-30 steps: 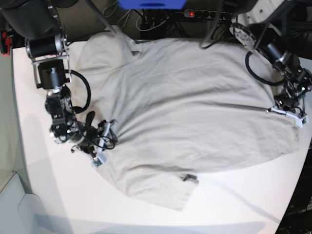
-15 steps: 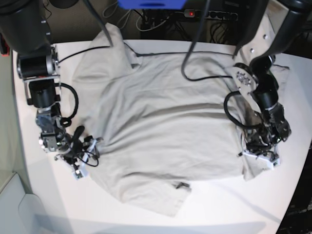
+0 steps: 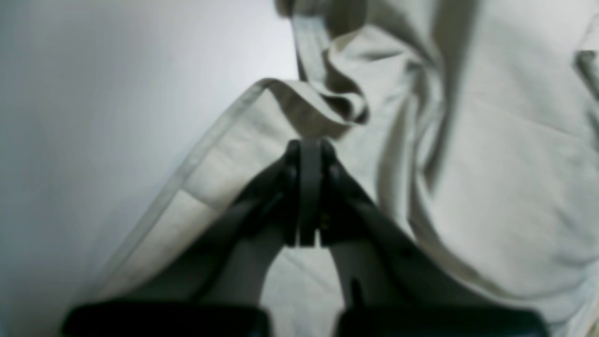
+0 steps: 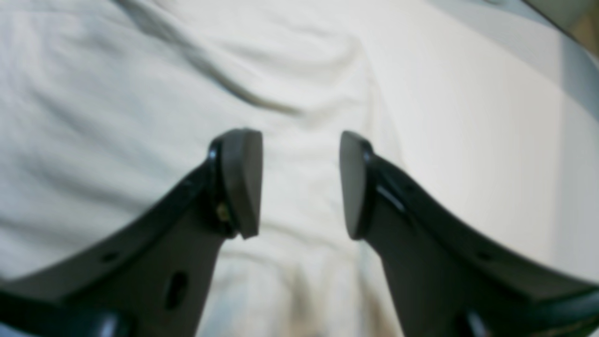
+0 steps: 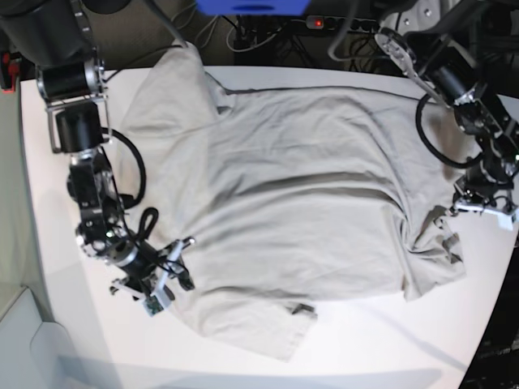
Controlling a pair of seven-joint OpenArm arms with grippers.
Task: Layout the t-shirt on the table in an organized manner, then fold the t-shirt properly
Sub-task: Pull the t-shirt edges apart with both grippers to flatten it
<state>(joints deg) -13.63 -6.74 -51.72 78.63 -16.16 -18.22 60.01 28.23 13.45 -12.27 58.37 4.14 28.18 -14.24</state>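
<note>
White bench [image 5: 73, 340] fills most of the base view, with cables and a power strip [image 5: 345, 24] along its far edge. Spread across its middle lies the t-shirt [image 5: 284, 203], grey-beige and wrinkled, one sleeve reaching toward the far left corner of that view and a lower flap pointing toward the near edge.

The shirt's right-hand edge in the base view is bunched into a puckered fold. The left hand [image 5: 484, 207] sits just beside that fold, over the bench at the right side. In its wrist view the left hand [image 3: 309, 154] has its fingers pressed together on nothing, above the shirt [image 3: 491, 178], whose hemmed fold lies in a small loop beyond the fingertips; bare bench [image 3: 93, 117] shows to the left of the hem.

The right hand [image 5: 162, 284] is at the shirt's opposite edge, low on the left of the base view, right at the cloth border. Its wrist view shows the right hand [image 4: 299, 182] with fingers apart and nothing between them, poised above the wrinkled cloth [image 4: 140, 103], with white bench [image 4: 514, 154] to the right.
</note>
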